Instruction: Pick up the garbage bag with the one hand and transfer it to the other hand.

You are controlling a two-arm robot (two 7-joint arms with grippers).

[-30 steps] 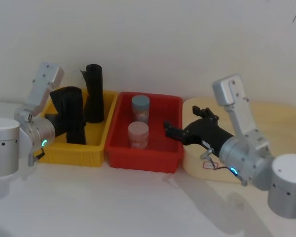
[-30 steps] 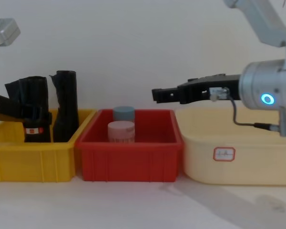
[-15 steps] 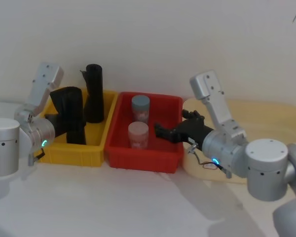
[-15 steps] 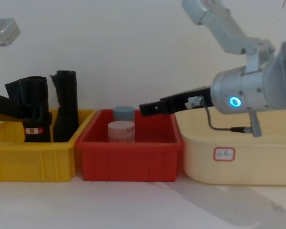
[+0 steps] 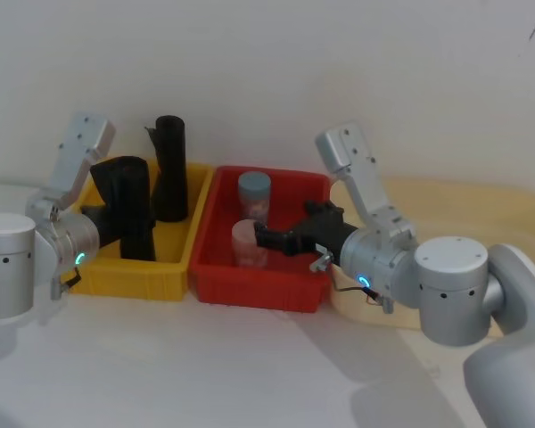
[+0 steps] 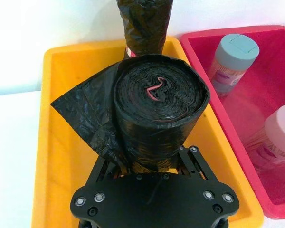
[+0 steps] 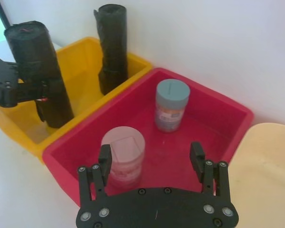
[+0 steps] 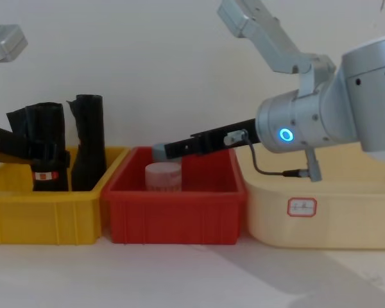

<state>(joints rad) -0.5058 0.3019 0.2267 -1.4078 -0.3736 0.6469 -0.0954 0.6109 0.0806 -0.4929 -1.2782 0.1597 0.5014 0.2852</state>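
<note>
The garbage bag [image 5: 134,203], a tall black glossy roll with a white-and-red label band [image 8: 45,174], stands upright in the yellow bin [image 5: 129,283]. My left gripper [image 6: 149,161], on the green-teal-lit arm, is shut around its lower half, one finger on each side; from the side it shows as the left gripper [image 8: 32,151] clamped on the bag [image 8: 42,138]. My right gripper [image 7: 150,151], on the blue-lit arm, hangs open over the red bin [image 7: 213,111], and the right gripper [image 5: 260,239] points left toward the yellow bin with nothing between its fingers.
Another labelled black roll [image 5: 171,174] stands at the back of the yellow bin. The red bin [image 5: 259,290] holds a teal-lidded jar [image 7: 171,104] and a pink-lidded jar [image 7: 125,154] right under my right fingers. A cream tub [image 8: 321,212] sits at the right.
My right arm has swung left from above the cream tub to above the red bin, its fingertips now over the jars. The left gripper and the bag have not moved.
</note>
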